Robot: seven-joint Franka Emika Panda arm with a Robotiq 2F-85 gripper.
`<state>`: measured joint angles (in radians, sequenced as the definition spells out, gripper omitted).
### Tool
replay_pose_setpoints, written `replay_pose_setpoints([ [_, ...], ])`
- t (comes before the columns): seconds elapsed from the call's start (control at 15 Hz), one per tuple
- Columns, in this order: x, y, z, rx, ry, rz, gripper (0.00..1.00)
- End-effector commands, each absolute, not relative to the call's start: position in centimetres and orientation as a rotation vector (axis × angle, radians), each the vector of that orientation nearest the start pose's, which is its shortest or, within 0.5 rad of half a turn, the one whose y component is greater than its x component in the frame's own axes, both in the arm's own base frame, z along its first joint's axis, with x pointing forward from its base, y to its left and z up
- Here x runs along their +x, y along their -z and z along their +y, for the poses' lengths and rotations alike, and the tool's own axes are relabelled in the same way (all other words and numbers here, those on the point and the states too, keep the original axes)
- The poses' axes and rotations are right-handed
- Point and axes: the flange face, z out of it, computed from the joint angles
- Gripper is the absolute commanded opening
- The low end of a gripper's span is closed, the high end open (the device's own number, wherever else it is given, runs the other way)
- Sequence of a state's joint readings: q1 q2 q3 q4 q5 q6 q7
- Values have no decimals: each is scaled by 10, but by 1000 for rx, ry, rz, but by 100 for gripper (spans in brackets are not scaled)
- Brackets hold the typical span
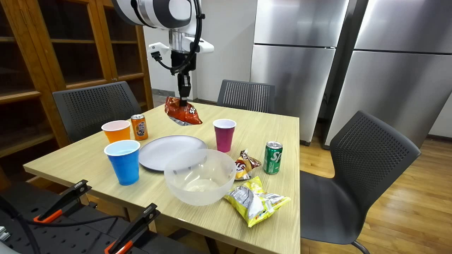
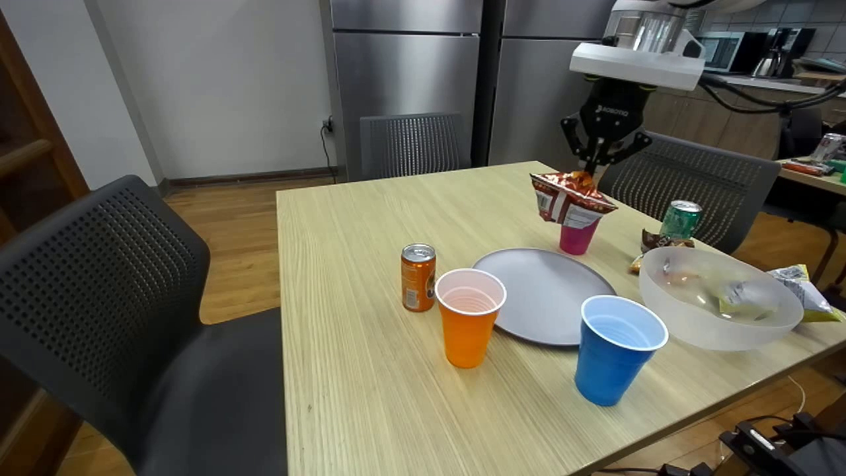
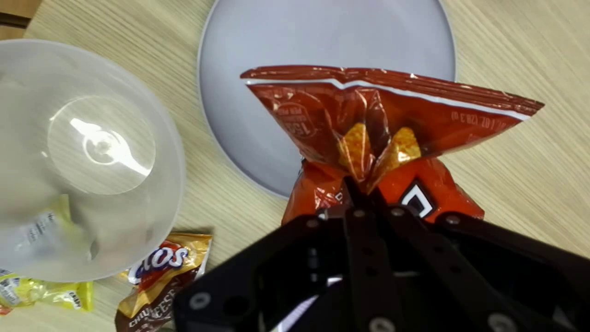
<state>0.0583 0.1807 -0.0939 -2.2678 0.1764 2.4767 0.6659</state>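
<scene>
Pinched in my gripper (image 3: 364, 190) is a red chip bag (image 3: 295, 106), its folds gathered between the fingertips and its sealed edge spread out flat. In both exterior views the red bag (image 1: 176, 112) (image 2: 574, 198) hangs above the table, with the gripper (image 1: 183, 102) (image 2: 588, 166) pointing straight down over it. A grey plate (image 3: 258, 46) lies partly under the bag in the wrist view. Left of the plate there is a frosted bowl (image 3: 115, 216). By the bowl lie a brown-and-gold chip bag (image 3: 161, 272) and a yellow bag (image 3: 69, 293). The lower part of the red bag is partly hidden behind my fingers.
Around the plate (image 1: 169, 150) stand a blue cup (image 1: 124, 165), an orange cup (image 1: 118, 134) and a magenta cup (image 1: 224, 138). An orange Fanta can (image 2: 418, 277) is near the orange cup. A green Sprite can (image 1: 273, 157) stands near the table's side edge. Chairs (image 1: 356, 176) surround the table.
</scene>
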Motion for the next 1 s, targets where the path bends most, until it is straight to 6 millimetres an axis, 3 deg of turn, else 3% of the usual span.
replay_pose_setpoints([
  [0.0,503,-296,-44,-2787,23,1218,0],
  [0.47,458,-291,-83,-2806,-23,1283,0],
  [0.93,436,-271,-112,-2848,-91,1361,0],
])
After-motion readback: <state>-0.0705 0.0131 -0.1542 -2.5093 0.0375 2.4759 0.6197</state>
